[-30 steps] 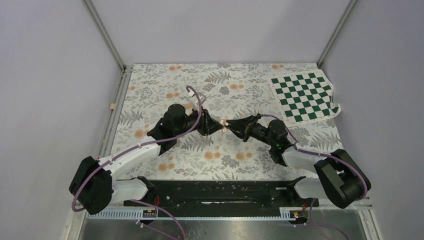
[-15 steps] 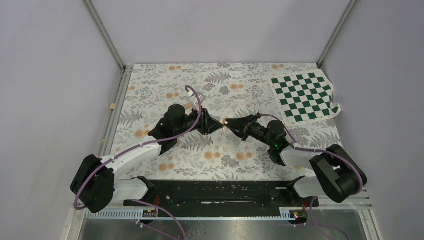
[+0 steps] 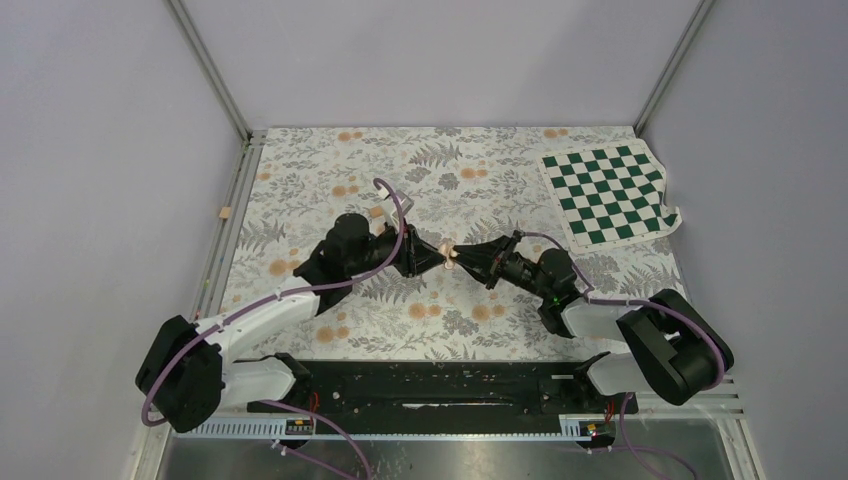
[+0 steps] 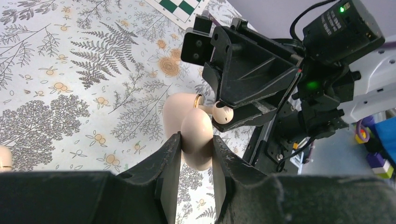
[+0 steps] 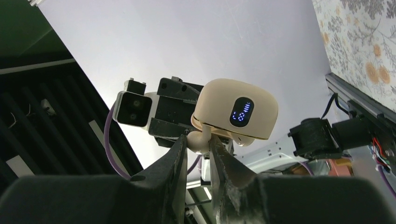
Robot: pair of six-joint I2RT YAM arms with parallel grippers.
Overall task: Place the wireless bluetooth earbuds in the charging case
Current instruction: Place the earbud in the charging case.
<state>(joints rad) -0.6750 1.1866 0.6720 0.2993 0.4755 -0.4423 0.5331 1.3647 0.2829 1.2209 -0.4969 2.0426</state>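
Observation:
My left gripper (image 4: 196, 138) is shut on the pale peach charging case (image 4: 198, 145), held above the table with its lid (image 4: 175, 116) open. My right gripper (image 5: 196, 140) is shut on one cream earbud (image 5: 198, 141). The earbud's stem points into the case (image 5: 236, 109), which shows a lit blue display. In the left wrist view the earbud (image 4: 222, 113) sits at the case's open edge. In the top view the two grippers (image 3: 432, 256) (image 3: 467, 258) meet tip to tip at the case (image 3: 451, 251). A second pale bud (image 4: 3, 158) lies on the table.
The floral table cover (image 3: 440, 320) lies under both arms. A green checkered mat (image 3: 605, 192) lies at the back right. A small tan block (image 3: 225, 212) sits on the left rail. A small pale object (image 3: 377, 211) lies on the cover behind the left wrist.
Both grippers have shifted slightly toward the near side. Each keeps its hold.

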